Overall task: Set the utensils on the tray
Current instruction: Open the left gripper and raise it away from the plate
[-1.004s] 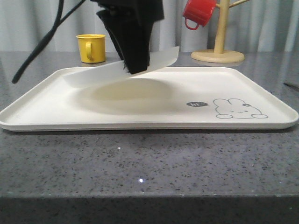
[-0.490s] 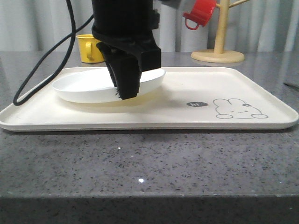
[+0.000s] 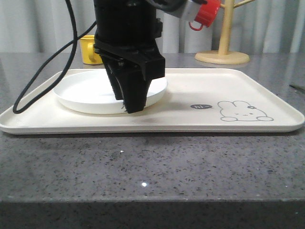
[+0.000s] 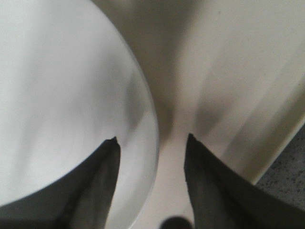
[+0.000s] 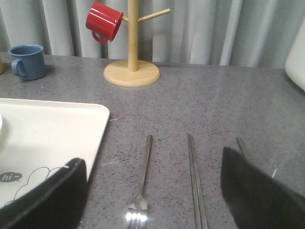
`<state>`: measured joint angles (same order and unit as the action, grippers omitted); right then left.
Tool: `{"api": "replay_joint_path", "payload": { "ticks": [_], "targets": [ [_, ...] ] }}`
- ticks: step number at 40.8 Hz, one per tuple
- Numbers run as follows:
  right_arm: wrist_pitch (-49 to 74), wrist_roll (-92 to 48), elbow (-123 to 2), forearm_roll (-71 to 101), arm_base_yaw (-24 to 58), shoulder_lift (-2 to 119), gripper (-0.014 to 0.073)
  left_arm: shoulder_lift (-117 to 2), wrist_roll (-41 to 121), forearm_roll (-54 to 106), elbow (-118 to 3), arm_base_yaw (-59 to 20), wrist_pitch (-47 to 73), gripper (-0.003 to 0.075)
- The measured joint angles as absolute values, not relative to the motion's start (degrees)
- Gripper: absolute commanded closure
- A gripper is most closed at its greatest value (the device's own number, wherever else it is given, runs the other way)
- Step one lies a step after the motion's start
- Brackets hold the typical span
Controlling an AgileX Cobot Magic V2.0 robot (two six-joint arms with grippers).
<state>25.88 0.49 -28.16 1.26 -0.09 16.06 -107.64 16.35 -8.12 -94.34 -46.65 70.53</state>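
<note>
The round white plate (image 3: 86, 93) lies flat on the left half of the cream rabbit tray (image 3: 214, 86). My left gripper (image 3: 129, 107) stands over the plate's right rim. In the left wrist view the left gripper (image 4: 152, 140) is open, its fingers straddling the rim of the plate (image 4: 62, 95) with slack on both sides. On the grey counter right of the tray (image 5: 71, 124) lie the fork (image 5: 143, 176), the chopsticks (image 5: 195, 186) and a thin spoon handle (image 5: 240, 145), partly hidden by a finger. My right gripper (image 5: 152, 191) hovers open above them.
A wooden mug tree (image 5: 132, 71) with a red mug (image 5: 104, 21) stands at the back right. A blue mug (image 5: 27, 61) sits behind the tray, and a yellow mug (image 3: 88, 50) at the back left. A black cable (image 3: 43, 86) loops over the tray's left edge.
The plate, held tilted above the tray a second ago, came down and now rests flat. The left gripper lowered with it and its fingers have parted.
</note>
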Motion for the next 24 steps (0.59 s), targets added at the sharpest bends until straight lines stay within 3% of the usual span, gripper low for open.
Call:
{"api": "replay_joint_path", "payload": {
  "ticks": [7,16,24],
  "targets": [
    [25.88,0.49,-28.16,1.26,-0.09,16.06,-0.0008,-104.66,16.35,-7.91,-94.34,-46.65,70.53,0.0403],
    [25.88,0.49,-28.16,1.26,-0.09,16.06,-0.0008,-96.35,16.31,-7.25,-94.34,-45.3,70.9,0.0741],
    [25.88,0.49,-28.16,1.26,-0.09,16.06,-0.0008,-88.06,15.61,-6.05,-90.67,-40.42,70.99,0.0739]
  ]
}}
